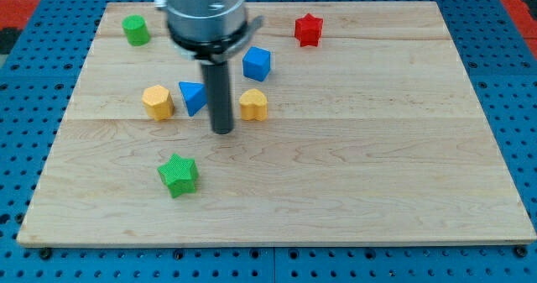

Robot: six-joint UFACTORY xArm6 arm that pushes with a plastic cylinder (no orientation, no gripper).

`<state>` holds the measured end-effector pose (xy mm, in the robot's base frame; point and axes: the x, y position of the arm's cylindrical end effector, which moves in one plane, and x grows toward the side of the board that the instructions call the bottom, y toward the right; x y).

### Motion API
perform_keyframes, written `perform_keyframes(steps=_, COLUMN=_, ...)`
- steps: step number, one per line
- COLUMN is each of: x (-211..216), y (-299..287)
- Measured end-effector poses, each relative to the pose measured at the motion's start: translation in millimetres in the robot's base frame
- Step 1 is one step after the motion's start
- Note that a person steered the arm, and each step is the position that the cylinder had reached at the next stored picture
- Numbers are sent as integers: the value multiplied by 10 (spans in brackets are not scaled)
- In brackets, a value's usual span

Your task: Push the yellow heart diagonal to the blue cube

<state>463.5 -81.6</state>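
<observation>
The yellow heart [253,104] lies near the board's middle, just below the blue cube [257,63]. My tip [222,131] rests on the board just left of and slightly below the yellow heart, with a small gap between them. The blue triangle [192,96] sits just left of the rod. The rod's upper body hides part of the board above the triangle.
A yellow hexagon [158,102] lies left of the blue triangle. A green cylinder [135,29] stands at the view's top left, a red star [309,29] at the top right, and a green star [178,175] at the lower left. The wooden board [377,165] sits on a blue pegboard.
</observation>
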Motion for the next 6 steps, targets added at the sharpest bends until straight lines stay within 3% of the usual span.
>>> perform_keyframes(steps=2, x=-582, y=364)
perform_keyframes(steps=3, x=-504, y=690)
perform_keyframes(steps=4, x=-506, y=538)
perform_keyframes(steps=5, x=-918, y=256)
perform_keyframes(steps=6, x=-1026, y=-417)
